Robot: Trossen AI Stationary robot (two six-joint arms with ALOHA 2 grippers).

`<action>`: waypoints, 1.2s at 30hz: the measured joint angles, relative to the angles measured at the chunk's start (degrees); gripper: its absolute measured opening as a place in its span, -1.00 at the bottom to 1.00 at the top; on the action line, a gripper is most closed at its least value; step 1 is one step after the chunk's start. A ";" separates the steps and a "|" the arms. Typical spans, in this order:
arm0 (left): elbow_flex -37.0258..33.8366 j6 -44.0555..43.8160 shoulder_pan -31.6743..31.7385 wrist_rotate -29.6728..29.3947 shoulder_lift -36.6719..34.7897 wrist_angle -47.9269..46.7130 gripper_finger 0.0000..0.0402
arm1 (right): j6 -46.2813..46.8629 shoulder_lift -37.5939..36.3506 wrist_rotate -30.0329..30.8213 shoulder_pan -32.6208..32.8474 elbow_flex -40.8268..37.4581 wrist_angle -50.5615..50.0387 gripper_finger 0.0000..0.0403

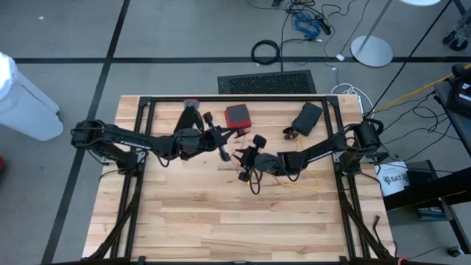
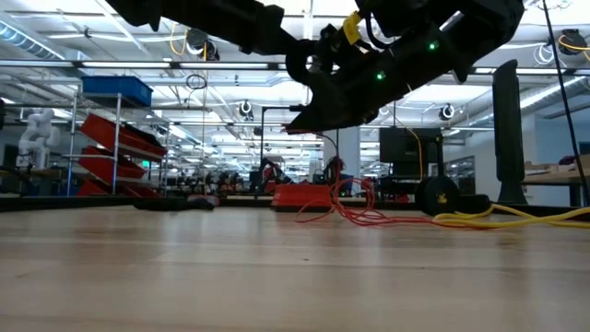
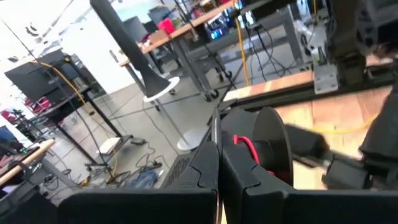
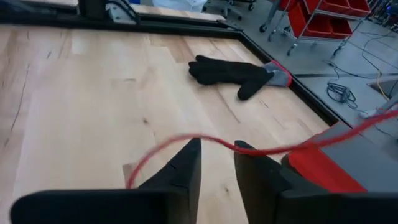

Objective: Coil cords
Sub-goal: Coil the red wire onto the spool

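Mid-table, the right gripper [image 4: 217, 165] hovers with fingers slightly parted astride a thin red cord [image 4: 186, 140], apparently releasing or regrasping it. The left gripper [image 3: 217, 168], pressed shut, holds that cord's black spool aloft. The yellow cord [image 1: 305, 180] lies right of centre. Next: re-pinch and loop.

A: Free room? Near half of tabletop [image 1: 221, 221] bare wood, both near corners open.
B: Far half crowded: red box [image 1: 237, 115], black glove [image 1: 193, 114], dark pouch [image 1: 307, 116] along far edge; red cord [image 1: 245, 174] and yellow cord [image 1: 305, 180] mid-tabletop under both arms.
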 joint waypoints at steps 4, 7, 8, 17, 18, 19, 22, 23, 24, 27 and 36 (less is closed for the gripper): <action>-0.02 0.39 0.04 -1.29 -0.13 -0.87 -1.00 | -4.07 0.00 0.22 1.77 0.00 -0.27 -0.52; -0.02 0.37 0.04 -1.29 -0.13 -0.93 -1.00 | -5.71 0.00 -0.04 3.01 0.00 -0.01 -0.51; -0.01 0.29 0.04 -1.29 -0.13 -0.92 -1.00 | -5.63 0.00 -0.32 3.18 0.00 -0.02 -0.51; -0.01 -0.07 -0.04 -1.27 -0.15 -0.85 -1.00 | -3.56 0.00 -2.25 2.99 0.00 -0.54 -0.50; 0.00 -0.13 -0.04 -1.25 -0.15 -0.88 -1.00 | -3.66 0.00 -2.08 2.89 0.00 -0.71 -0.50; -0.02 -0.17 -0.04 -1.25 -0.15 -0.94 -1.00 | -3.96 0.00 -1.97 2.89 0.00 -0.89 -0.50; -0.02 -0.20 -0.04 -1.22 -0.15 -1.21 -1.00 | -5.82 -0.19 0.07 3.13 0.00 -1.21 -0.50; -0.01 -0.22 -0.04 -1.22 -0.15 -1.39 -1.00 | -6.18 -0.47 1.91 3.49 0.00 -2.04 -0.50; -0.01 -0.23 -0.04 -1.20 -0.15 -1.68 -1.00 | -6.33 -0.91 4.06 3.86 0.00 -3.27 -0.50; 0.00 -0.24 -0.04 -1.15 -0.15 -2.01 -1.00 | -5.10 -3.13 9.75 4.84 0.00 -9.83 -0.50; 0.00 -1.77 -0.04 0.28 -0.15 -2.01 -1.00 | 2.68 -5.36 10.98 4.87 0.02 -16.19 -0.50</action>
